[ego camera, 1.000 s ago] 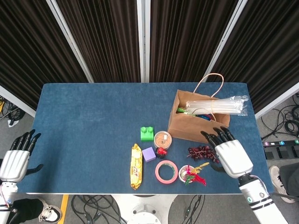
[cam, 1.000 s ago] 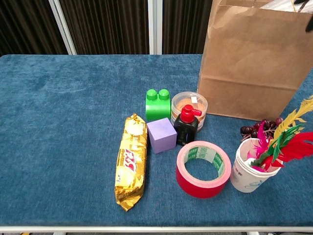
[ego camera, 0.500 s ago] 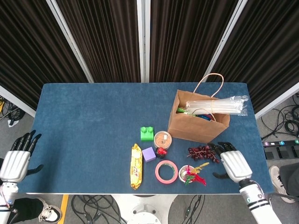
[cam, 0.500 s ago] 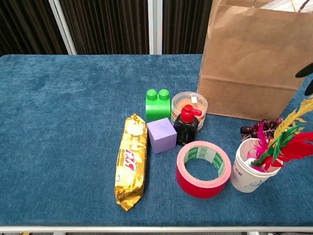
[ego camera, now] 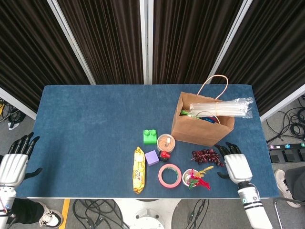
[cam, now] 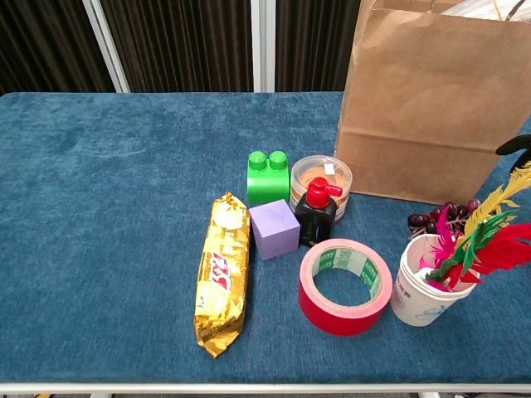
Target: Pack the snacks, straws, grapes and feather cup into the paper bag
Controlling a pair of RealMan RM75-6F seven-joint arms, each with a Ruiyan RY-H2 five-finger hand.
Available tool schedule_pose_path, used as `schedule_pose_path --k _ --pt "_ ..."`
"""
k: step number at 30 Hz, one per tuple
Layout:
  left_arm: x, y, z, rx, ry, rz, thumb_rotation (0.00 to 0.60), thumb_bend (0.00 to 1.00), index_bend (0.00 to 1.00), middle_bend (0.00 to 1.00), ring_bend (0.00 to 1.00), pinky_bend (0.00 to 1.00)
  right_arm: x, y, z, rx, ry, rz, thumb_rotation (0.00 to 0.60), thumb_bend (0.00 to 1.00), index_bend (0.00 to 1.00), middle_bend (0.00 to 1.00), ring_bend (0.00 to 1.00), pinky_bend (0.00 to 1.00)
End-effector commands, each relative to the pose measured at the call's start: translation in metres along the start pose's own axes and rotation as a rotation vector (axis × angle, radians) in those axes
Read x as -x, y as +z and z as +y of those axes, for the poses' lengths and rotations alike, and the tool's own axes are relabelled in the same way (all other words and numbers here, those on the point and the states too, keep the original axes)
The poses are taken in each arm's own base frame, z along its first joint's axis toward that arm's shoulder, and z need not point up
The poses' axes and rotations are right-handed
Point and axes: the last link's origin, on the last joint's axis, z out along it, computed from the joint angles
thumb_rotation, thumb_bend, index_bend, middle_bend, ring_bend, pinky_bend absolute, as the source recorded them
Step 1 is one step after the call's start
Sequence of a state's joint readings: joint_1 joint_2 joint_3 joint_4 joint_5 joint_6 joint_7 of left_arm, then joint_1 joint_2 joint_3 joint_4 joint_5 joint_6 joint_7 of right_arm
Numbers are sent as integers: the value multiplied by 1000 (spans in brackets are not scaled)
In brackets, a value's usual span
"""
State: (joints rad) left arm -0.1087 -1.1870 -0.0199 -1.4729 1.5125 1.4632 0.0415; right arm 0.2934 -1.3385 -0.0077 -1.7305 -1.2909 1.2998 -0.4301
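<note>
The brown paper bag [ego camera: 202, 125] [cam: 431, 99] stands at the table's right, with a clear pack of straws [ego camera: 221, 108] lying across its open top. Dark grapes [ego camera: 206, 156] [cam: 438, 218] lie in front of it. Beside them the white feather cup [ego camera: 193, 178] [cam: 425, 283] stands upright with red, pink and yellow feathers. A gold snack bar [ego camera: 138, 169] [cam: 221, 272] lies near the front edge. My right hand [ego camera: 235, 164] hovers just right of the grapes, fingers apart, holding nothing. Off the table's left edge, my left hand [ego camera: 13, 164] is open.
A green block [ego camera: 150, 136] [cam: 268, 177], purple cube [ego camera: 151, 157] [cam: 275, 229], round tub [ego camera: 166, 141] [cam: 321, 177], small black bottle with a red cap [ego camera: 164, 155] [cam: 316, 212] and red tape roll [ego camera: 169, 175] [cam: 345, 284] cluster mid-table. The blue table's [ego camera: 95, 119] left half is bare cloth.
My right hand has drawn back from the bag's front toward the table's near right edge, ending beside the grapes. The left hand barely moved. No object moved.
</note>
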Motion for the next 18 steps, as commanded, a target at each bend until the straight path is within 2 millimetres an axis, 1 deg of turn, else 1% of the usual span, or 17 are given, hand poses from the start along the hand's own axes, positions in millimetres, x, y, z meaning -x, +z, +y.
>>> schedule_pose_path --k 1,10,18 --pt "0 -1 -1 0 0 -2 600 67 102 87 0 143 11 6 0 16 -12 2 600 0 156 223 63 125" --pt "0 -2 -5 -3 4 -7 600 68 102 87 0 143 33 21 -6 30 31 0 600 0 156 209 56 121" --pt "2 -3 -6 -5 3 -12 600 68 102 87 0 143 42 31 -13 38 44 -23 600 0 156 209 63 121"
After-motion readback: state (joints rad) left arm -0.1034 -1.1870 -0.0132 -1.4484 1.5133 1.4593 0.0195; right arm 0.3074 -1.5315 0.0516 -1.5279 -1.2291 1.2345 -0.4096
